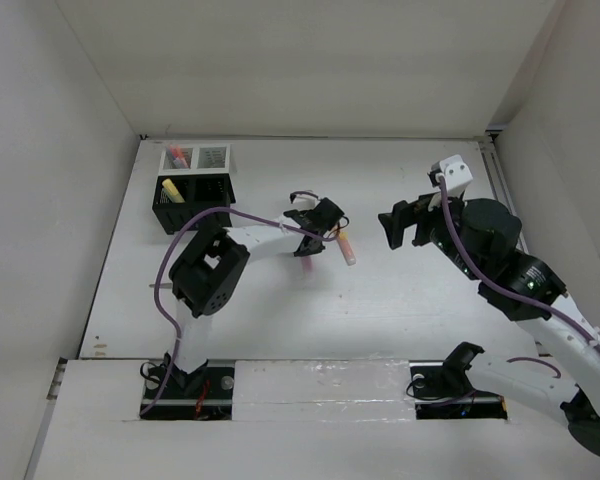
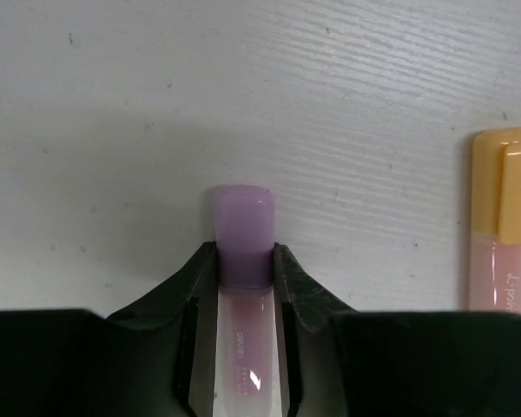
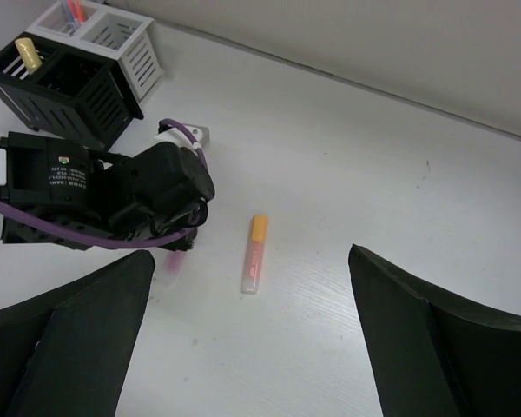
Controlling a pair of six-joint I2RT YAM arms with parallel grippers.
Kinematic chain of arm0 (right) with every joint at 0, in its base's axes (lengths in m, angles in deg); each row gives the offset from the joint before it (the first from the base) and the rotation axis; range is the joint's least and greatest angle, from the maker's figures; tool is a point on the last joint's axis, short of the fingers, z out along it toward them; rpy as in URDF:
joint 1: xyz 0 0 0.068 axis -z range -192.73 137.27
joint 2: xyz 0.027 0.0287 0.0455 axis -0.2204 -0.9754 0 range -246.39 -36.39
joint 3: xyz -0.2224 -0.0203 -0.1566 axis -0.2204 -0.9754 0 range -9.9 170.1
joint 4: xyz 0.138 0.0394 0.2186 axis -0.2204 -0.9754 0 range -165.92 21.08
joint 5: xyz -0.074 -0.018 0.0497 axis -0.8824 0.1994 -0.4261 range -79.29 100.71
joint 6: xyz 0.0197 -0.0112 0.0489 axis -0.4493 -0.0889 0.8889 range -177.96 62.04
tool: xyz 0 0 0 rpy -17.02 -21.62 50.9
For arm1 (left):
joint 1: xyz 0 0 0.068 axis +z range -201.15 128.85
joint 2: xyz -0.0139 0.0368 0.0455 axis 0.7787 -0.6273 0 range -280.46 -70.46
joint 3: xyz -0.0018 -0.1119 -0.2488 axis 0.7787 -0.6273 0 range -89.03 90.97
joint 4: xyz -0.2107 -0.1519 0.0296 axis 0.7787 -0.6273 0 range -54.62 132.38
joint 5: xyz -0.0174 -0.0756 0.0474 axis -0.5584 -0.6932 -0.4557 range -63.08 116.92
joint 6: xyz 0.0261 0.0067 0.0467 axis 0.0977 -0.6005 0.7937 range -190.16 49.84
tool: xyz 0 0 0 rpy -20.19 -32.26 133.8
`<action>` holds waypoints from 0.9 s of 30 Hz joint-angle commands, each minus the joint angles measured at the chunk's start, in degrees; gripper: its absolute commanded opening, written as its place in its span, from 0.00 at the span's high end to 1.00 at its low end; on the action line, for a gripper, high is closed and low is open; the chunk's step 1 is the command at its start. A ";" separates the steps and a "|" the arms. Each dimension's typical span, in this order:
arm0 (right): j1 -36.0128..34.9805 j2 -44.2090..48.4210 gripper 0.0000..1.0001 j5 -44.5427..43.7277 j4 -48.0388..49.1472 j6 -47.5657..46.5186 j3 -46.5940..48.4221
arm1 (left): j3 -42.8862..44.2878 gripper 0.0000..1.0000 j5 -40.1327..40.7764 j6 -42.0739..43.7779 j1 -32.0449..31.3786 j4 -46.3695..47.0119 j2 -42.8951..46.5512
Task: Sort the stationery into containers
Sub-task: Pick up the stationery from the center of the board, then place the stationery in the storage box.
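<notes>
My left gripper (image 2: 243,261) is shut on the purple marker (image 2: 241,234), purple cap forward, just above the table; from the top it is at the table's middle (image 1: 320,225). An orange-capped marker (image 1: 346,246) lies on the table just right of it, also in the left wrist view (image 2: 502,217) and the right wrist view (image 3: 255,252). My right gripper (image 1: 400,225) is open and empty, above the table right of the orange marker. The black organiser (image 1: 194,204) holds a yellow marker (image 1: 171,190); the white organiser (image 1: 198,158) behind it holds red and orange pens (image 1: 177,155).
White walls close in the table at the left, back and right. The two organisers stand together at the back left corner (image 3: 69,61). My left arm's purple cable (image 1: 195,225) loops over the table near the black organiser.
</notes>
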 commanded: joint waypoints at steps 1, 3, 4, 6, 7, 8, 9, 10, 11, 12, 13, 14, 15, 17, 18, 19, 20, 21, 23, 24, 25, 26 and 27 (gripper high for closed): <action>0.41 1.03 0.00 0.32 2.62 0.44 0.92 | -2.76 1.00 0.04 -0.30 0.76 -2.11 1.86; 0.41 1.03 0.00 0.32 2.62 0.44 0.92 | -1.89 1.00 3.98 -0.30 2.59 -5.51 6.06; 0.41 1.03 0.00 0.93 2.62 -0.08 0.92 | -0.06 1.00 5.83 -0.30 3.21 -6.75 7.74; 0.41 1.64 0.00 1.72 3.15 -0.08 0.30 | 2.58 1.00 10.05 0.84 5.05 -10.78 12.30; 0.41 1.64 0.00 1.73 3.15 -0.08 -0.39 | 5.64 1.00 14.86 1.54 5.68 -11.68 13.63; 0.41 1.64 0.00 3.03 4.98 -0.08 -1.44 | 7.24 1.00 17.60 2.07 6.20 -12.38 14.78; 0.41 2.16 0.00 3.74 5.95 -0.08 -2.06 | 9.00 1.00 20.50 2.07 6.82 -13.69 15.83; 0.41 2.17 0.00 4.53 6.92 -0.61 -2.68 | 10.58 1.00 22.53 3.72 8.91 -14.75 17.67; 0.41 2.17 0.00 6.28 8.50 -0.61 -2.69 | 13.12 1.00 22.55 6.00 10.50 -13.46 18.56; 0.41 2.17 0.00 7.08 8.51 -0.61 -3.47 | 14.54 1.00 22.55 7.16 12.26 -13.44 19.35; 0.93 1.65 0.00 7.70 9.21 -0.61 -3.48 | 15.77 1.00 23.77 7.86 16.10 -12.92 19.97; 0.94 0.86 0.00 8.31 9.21 -0.61 -3.48 | 17.96 1.00 26.22 8.74 18.05 -12.92 20.67; 0.94 0.85 0.00 9.10 10.00 -0.61 -3.48 | 18.68 1.00 28.33 8.75 19.90 -12.92 20.68; 0.94 0.32 0.00 9.72 11.22 -0.09 -4.70 | 19.20 1.00 32.98 8.75 25.79 -11.18 20.68; 0.94 0.32 0.00 10.60 11.85 -0.08 -4.71 | 19.21 1.00 33.97 8.75 27.98 -10.55 20.68; 0.94 0.32 0.00 10.61 11.85 -0.08 -5.23 | 18.69 1.00 34.85 6.05 30.09 -10.54 20.07; 0.94 0.32 0.00 11.56 12.81 -0.08 -5.23 | 18.68 1.00 35.55 5.16 33.86 -9.15 20.06; 0.94 0.32 0.00 11.57 12.82 0.44 -5.76 | 16.51 1.00 35.56 5.15 35.46 -7.48 20.06; 0.94 0.32 0.00 12.28 13.70 0.44 -6.28 | 12.64 1.00 36.96 7.58 37.40 -1.79 21.37; 0.94 0.32 0.00 12.28 13.70 0.44 -6.29 | 10.44 1.00 36.36 10.04 38.54 6.51 21.38; 0.94 0.32 0.00 12.28 13.70 0.44 -6.29 | 6.77 1.00 36.35 11.90 38.55 9.81 22.16; 0.94 0.32 0.00 12.28 13.70 0.44 -6.29 | 5.42 1.00 36.35 13.39 38.55 12.63 22.17; 0.94 0.32 0.00 12.28 13.70 0.44 -6.29 | 3.41 1.00 37.74 15.85 38.55 16.84 22.17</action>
